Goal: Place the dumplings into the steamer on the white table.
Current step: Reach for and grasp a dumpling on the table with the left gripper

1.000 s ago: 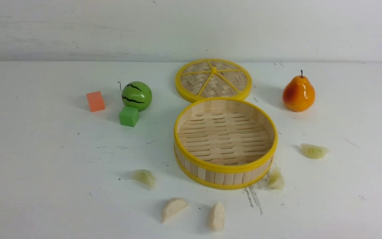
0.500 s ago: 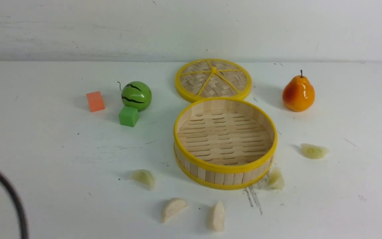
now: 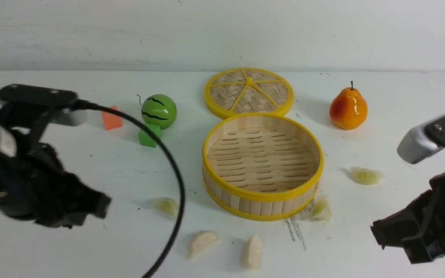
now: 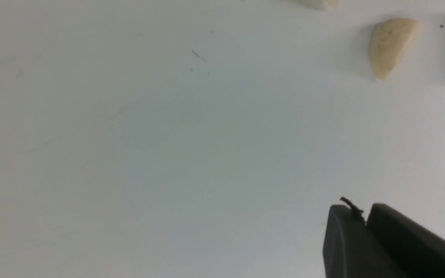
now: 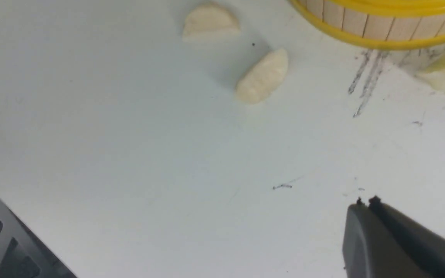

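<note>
Dumplings: five, all lying on the white table outside the steamer, spread around its near wall and its right side. Left gripper and right gripper: the left's jaws slightly open, the right's pressed together, empty, each above bare table.

The front camera is looking forward from over the white table's near edge toward its far edge. Both wrist cameras are looking closely down at the near strip, sharing the left cream dumpling; the right one is also catching the steamer's near wall.
</note>
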`<action>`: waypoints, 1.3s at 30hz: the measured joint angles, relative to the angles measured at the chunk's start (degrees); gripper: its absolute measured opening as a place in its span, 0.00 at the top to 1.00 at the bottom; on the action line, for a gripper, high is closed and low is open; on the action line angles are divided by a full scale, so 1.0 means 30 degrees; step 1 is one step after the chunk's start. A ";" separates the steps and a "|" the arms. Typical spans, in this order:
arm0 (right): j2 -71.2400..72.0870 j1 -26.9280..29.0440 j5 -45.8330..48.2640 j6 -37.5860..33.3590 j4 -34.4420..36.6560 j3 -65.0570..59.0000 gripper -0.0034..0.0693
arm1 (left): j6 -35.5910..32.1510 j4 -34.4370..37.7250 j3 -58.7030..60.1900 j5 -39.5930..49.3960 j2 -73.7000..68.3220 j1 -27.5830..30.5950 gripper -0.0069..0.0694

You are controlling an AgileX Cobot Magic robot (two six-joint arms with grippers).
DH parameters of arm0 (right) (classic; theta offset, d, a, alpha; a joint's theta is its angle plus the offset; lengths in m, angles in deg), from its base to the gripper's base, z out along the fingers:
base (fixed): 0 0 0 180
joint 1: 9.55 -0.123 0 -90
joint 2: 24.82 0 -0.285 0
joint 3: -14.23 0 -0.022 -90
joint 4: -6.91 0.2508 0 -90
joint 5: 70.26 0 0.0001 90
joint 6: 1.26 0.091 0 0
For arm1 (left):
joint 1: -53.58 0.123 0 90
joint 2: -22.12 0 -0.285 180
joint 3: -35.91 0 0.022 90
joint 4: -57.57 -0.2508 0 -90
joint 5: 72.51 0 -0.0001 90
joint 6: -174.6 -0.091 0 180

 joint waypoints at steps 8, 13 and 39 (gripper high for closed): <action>0.1372 -0.0015 0.1009 0.0000 -0.0331 0.0019 0.97 | 0.5609 0.0081 -0.2029 -0.4946 -0.7006 -0.0583 0.26; 0.3055 -0.0015 0.1266 0.0000 -0.0380 0.0035 0.97 | 0.9535 0.0098 -0.2464 -0.8195 -1.0008 -0.0599 0.13; 0.4712 -0.0015 0.0727 -0.0030 -0.1474 -0.0423 0.95 | 1.1737 -0.3724 -0.3007 -0.8901 -1.3173 -0.0599 0.65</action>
